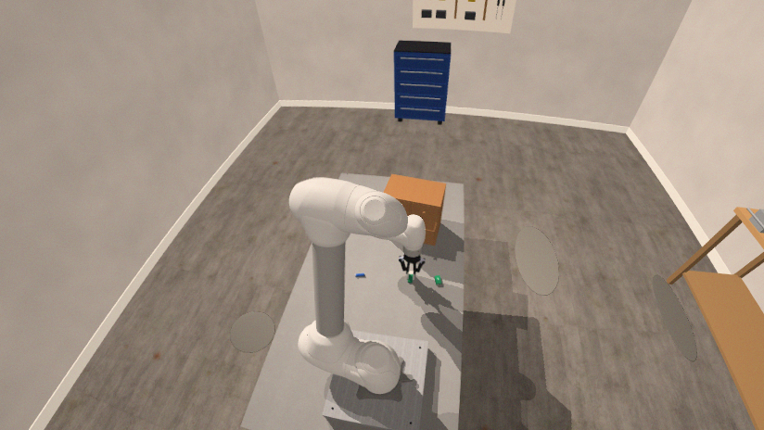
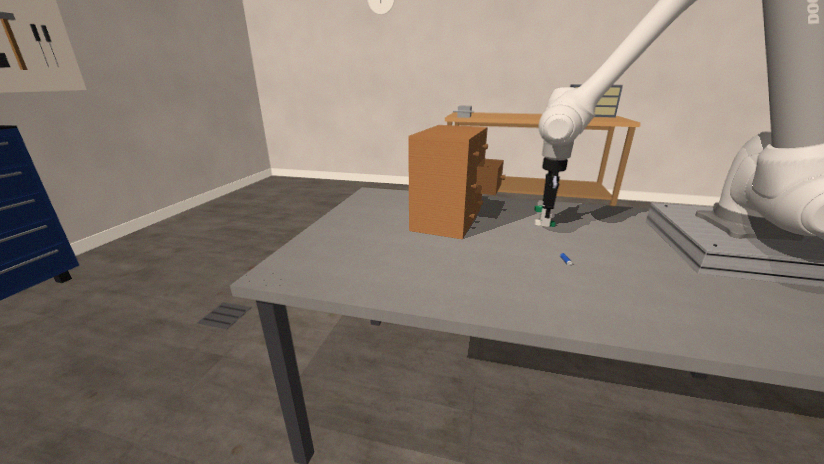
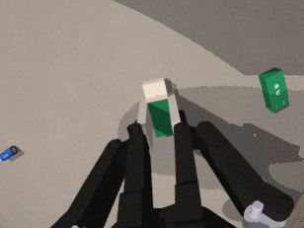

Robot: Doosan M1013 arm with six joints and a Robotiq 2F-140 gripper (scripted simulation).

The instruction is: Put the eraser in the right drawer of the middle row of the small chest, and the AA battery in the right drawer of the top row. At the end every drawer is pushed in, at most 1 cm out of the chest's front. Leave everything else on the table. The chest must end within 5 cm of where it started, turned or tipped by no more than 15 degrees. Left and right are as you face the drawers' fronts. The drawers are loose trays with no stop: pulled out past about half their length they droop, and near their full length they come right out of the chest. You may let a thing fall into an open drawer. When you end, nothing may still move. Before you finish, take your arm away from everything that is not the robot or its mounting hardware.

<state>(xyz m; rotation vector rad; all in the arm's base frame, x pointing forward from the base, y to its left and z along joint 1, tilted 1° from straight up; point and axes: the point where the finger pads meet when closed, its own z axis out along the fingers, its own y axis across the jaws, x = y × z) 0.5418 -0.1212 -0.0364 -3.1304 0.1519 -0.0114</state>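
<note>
The eraser [image 1: 410,278] [image 2: 539,220] [image 3: 159,114], a white block in a green sleeve, lies on the grey table [image 2: 403,276] in front of the small orange chest [image 1: 415,198] [image 2: 441,184]. My gripper [image 1: 410,275] [image 2: 545,217] [image 3: 159,106] points straight down, and its fingers press on both sides of the eraser's green sleeve. One drawer [image 2: 491,175] at the chest's mid height stands pulled out toward the arm. The AA battery [image 1: 361,275] [image 2: 566,258] [image 3: 8,153], blue with a white tip, lies on the table to the left of the gripper, apart from it.
A small green block [image 1: 438,280] [image 3: 274,89] lies on the table just right of the gripper. The arm's base plate [image 2: 720,247] stands at the table's near end. A wooden shelf stands behind the table and a blue tool cabinet [image 1: 421,81] by the far wall.
</note>
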